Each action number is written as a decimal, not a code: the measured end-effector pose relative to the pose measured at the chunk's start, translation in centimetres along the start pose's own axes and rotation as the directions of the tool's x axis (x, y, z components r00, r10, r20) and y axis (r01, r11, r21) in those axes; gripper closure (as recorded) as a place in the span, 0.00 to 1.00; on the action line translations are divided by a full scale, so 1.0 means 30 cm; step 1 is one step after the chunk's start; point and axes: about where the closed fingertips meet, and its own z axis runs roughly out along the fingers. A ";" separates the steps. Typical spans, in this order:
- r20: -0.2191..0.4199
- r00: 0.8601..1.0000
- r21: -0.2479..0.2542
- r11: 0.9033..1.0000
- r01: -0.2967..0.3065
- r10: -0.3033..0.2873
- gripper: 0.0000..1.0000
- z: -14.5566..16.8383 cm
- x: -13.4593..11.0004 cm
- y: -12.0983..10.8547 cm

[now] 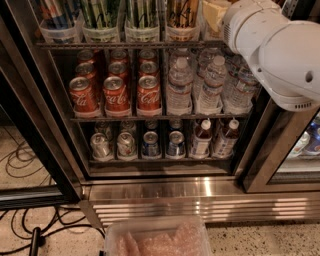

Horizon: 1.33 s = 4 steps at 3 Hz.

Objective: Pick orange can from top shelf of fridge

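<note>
One orange can point(182, 11) between green-striped cans point(142, 12) and white arm point(272, 45), gripper out of sight.

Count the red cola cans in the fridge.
9 red cola cans show: three lanes of three on the middle rack, left, centre, right; more may hide behind. The gripper is out of view; only the white arm shows, upper right.

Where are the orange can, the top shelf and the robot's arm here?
orange can point(182, 11), camera view: its orange side with dark markings.
top shelf point(105, 45), camera view: the rack's front wire edge.
robot arm point(280, 50), camera view: white casing, upper right.
gripper: not in view; only the arm shows.
</note>
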 end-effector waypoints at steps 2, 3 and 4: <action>0.110 0.989 -0.002 0.995 -0.100 0.100 1.00 -0.068 -0.184 -0.016; 0.108 0.987 0.001 0.993 -0.121 0.120 1.00 -0.156 -0.211 -0.043; 0.048 0.987 0.019 0.987 -0.157 0.156 1.00 -0.292 -0.222 -0.129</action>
